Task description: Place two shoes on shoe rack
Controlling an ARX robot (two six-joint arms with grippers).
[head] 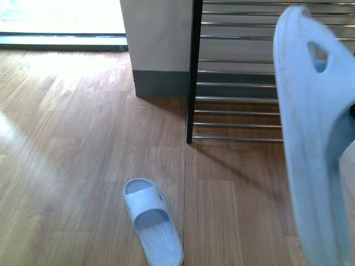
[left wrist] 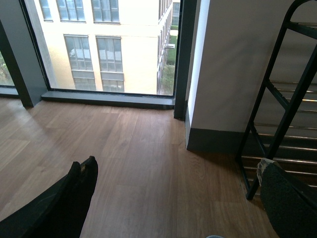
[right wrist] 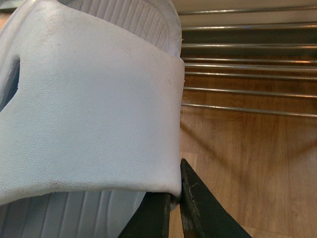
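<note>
My right gripper [right wrist: 174, 198] is shut on the edge of a pale blue slide sandal [right wrist: 89, 109]. In the front view this sandal [head: 316, 144] hangs tilted on edge in the air at the right, in front of the shoe rack [head: 238, 72]. The rack has a black frame and chrome bars, which also show in the right wrist view [right wrist: 247, 64] just beyond the held sandal. The other slide sandal [head: 153, 220] lies on the wooden floor, left of the rack. My left gripper [left wrist: 178, 198] is open and empty above bare floor, with the rack's side frame [left wrist: 277, 114] beside it. No sneakers are in view.
A white wall corner with a grey skirting board [head: 161, 83] stands just left of the rack. A floor-level window [left wrist: 104, 44] with a dark sill lies further left. Wooden floor [head: 72, 155] spreads around the lying sandal.
</note>
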